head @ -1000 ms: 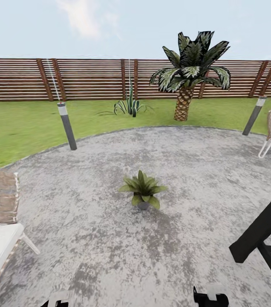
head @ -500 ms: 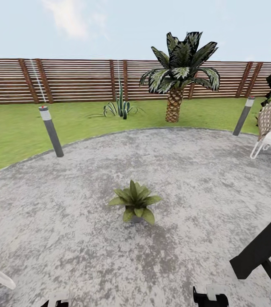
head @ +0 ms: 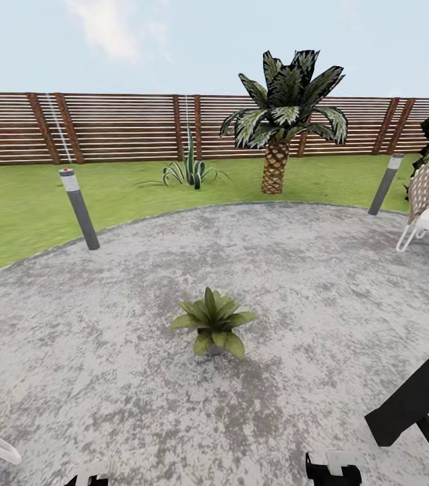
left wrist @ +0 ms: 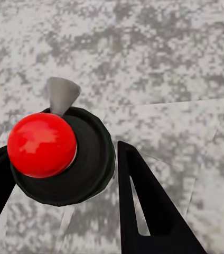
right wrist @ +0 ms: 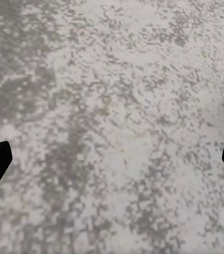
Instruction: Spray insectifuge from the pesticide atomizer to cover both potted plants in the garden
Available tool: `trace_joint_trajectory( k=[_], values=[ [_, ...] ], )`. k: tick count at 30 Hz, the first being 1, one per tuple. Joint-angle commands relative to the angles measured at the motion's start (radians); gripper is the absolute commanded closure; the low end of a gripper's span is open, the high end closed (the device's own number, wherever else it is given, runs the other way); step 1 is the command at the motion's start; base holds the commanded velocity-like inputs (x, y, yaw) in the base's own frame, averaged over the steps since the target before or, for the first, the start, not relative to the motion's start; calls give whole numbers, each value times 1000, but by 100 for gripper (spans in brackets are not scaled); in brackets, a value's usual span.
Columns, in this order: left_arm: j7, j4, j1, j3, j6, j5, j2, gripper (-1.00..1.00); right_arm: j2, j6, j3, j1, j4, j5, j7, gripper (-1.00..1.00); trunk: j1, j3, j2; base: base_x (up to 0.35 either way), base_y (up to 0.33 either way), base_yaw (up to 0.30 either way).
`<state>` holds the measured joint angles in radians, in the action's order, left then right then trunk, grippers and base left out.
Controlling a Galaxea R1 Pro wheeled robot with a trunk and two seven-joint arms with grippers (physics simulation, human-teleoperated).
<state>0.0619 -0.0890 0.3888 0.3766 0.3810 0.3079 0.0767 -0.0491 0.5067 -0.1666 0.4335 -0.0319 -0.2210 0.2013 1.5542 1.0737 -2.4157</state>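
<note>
I have the atomizer (left wrist: pixel 59 159) clamped in my left gripper (left wrist: pixel 64 180), right gripper (right wrist: pixel 112 159) wide open and empty; next, I close on the plant (head: pixel 213 324) and spray.

light: bright, even daylight | shadows: faint | render: soft, pixelated

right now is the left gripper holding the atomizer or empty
Holding it. In the left wrist view the atomizer, dark with a red knob and a grey nozzle, sits between the left gripper's black jaws above the patio.
</note>
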Motion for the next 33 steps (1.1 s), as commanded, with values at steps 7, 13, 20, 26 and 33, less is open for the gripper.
trace_joint_trajectory(
  k=[7,13,20,26,33],
  values=[
    [-42,-14,8,-19,1,9,-3,100,0,3,-7,1,1,-11,4,-100,0,1,0,0,0,0],
    [-269,-66,26,-215,-12,62,5,100,1,4,-3,1,-3,-25,-1,-100,0,1,0,0,0,0],
    [-615,-134,129,-266,-134,237,46,100,1,0,86,2,-110,-245,-19,-100,0,1,0,0,0,0],
    [-856,-148,231,-268,-181,370,77,100,-5,-28,97,2,-305,-375,-388,-100,0,1,0,0,0,0],
    [-994,-150,308,-271,-227,488,69,100,-9,-140,98,26,-478,-403,-695,-100,0,1,0,0,0,0]
  ],
)
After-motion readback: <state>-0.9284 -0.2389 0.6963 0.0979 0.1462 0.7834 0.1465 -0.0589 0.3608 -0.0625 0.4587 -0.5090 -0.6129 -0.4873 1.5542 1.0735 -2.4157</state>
